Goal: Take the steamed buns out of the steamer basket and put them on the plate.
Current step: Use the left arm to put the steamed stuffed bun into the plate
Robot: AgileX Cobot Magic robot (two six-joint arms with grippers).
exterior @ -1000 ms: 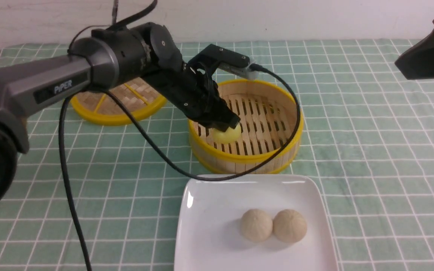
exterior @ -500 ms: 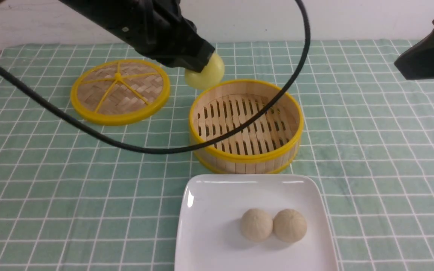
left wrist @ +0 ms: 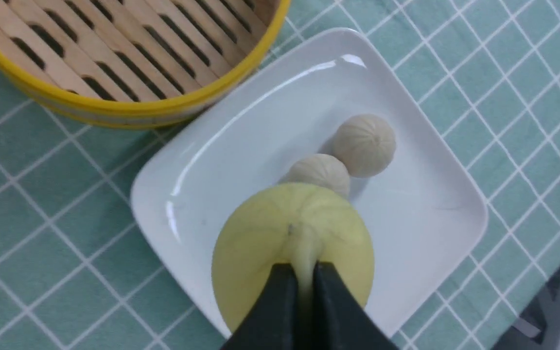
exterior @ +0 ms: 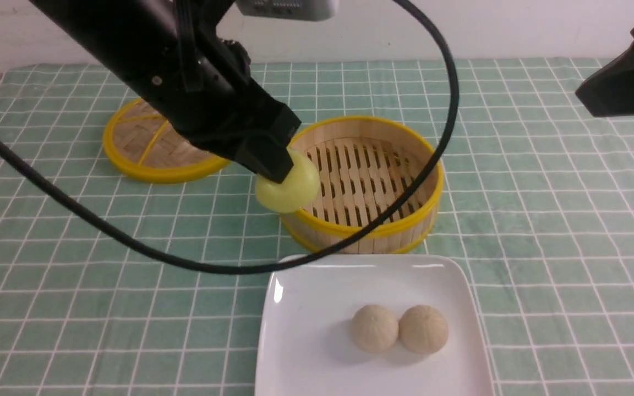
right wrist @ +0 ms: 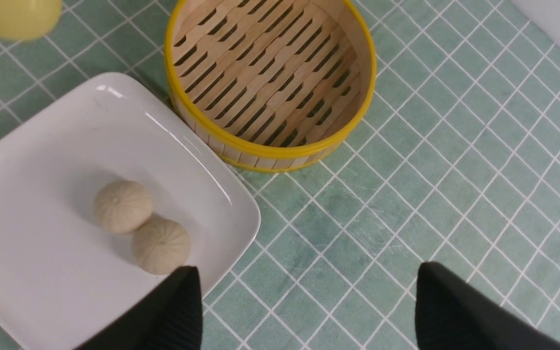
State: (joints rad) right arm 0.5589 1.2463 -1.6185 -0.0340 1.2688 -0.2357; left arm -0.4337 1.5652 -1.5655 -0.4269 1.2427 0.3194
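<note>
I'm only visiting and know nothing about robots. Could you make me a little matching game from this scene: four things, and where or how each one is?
Things:
1. yellow bun
2. beige buns
3. steamer basket
4. lid

States:
A. flat on the cloth
B. on the plate
C. pinched in the left gripper
D. empty

Pairs: 1-C, 2-B, 3-D, 4-A.

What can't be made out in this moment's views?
Front view: the lid is partly hidden behind the left arm.
Right wrist view: the yellow bun is cut off by the top edge.
Left wrist view: one beige bun sits partly behind the yellow bun.
Right wrist view: only the finger ends of the right gripper show; the bottom edge cuts off the rest.
</note>
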